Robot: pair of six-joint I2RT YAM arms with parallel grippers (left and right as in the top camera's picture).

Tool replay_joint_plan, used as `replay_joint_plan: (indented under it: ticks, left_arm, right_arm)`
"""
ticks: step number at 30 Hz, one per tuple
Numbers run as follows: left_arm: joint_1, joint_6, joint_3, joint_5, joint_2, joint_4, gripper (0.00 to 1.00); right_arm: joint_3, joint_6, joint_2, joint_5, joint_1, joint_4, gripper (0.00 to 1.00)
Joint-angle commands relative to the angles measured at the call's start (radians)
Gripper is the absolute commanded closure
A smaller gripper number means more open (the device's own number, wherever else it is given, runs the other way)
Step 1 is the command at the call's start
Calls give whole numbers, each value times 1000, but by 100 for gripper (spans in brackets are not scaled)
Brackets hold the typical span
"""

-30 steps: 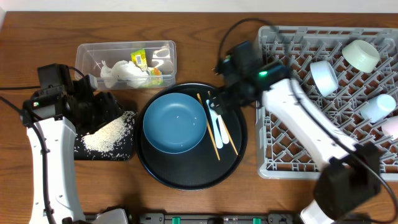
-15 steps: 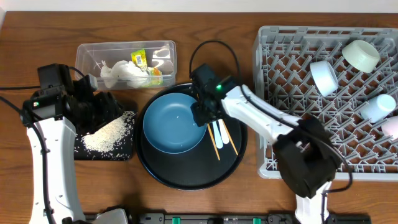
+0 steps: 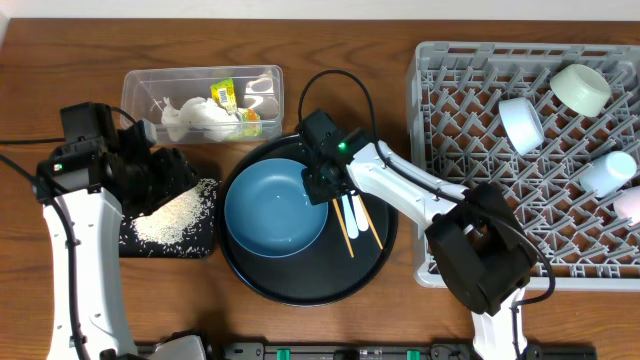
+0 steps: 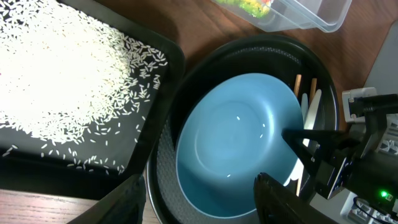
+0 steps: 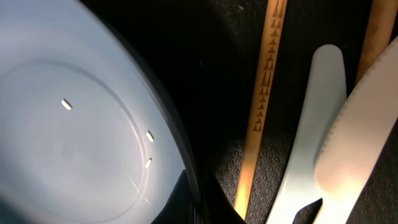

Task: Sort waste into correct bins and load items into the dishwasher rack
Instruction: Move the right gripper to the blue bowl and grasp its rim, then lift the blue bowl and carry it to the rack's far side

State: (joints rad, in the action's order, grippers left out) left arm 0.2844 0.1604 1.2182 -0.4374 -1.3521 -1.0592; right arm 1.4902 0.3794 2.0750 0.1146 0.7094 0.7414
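The large blue bowl (image 3: 275,210) (image 4: 236,143) (image 5: 74,106) sits in the round black tray (image 3: 300,280). My right gripper (image 3: 322,185) (image 5: 199,202) is shut on the bowl's right rim, one finger inside and one outside. Beside it lie wooden chopsticks (image 3: 343,215) (image 5: 261,106) and two plastic knives (image 3: 352,210) (image 5: 311,143). My left gripper (image 3: 150,175) (image 4: 205,202) hangs open above the shallow black tray (image 3: 200,240) of rice (image 4: 62,81), holding nothing. The clear tub (image 3: 200,72) holds napkins (image 3: 195,118) and a snack wrapper (image 3: 225,97).
The grey dishwasher rack (image 3: 425,270) fills the right side, with white cups (image 3: 522,122) (image 3: 607,172) and a pale bowl (image 3: 582,86) among its pegs. The right arm stretches from the rack's front corner across the round tray. Bare wood lies in front of the trays.
My right gripper swung left from the rack's side to the blue bowl's right rim and shut on it. The bowl slid slightly left. The left arm stayed still.
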Motion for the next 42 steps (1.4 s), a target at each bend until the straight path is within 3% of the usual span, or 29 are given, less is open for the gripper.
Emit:
replay_joint_plan:
  ticks: [1, 8, 24, 33, 42]
  left_arm:
    - [0, -5, 5, 9, 5, -2, 43]
    - [0, -5, 5, 8, 5, -2, 43]
    - [0, -5, 5, 9, 5, -2, 42]
    - [0, -5, 5, 9, 5, -2, 43]
    - [0, -5, 5, 9, 5, -2, 43]
  right_arm:
    - [-2, 24, 8, -48, 10, 1, 99]
    - [45, -15, -53, -73, -22, 48, 99]
    - [81, -39, -474, -480, -257, 204, 99]
    - [81, -48, -573, -892, -495, 315, 99]
    - [79, -85, -531, -1303, -567, 196, 99]
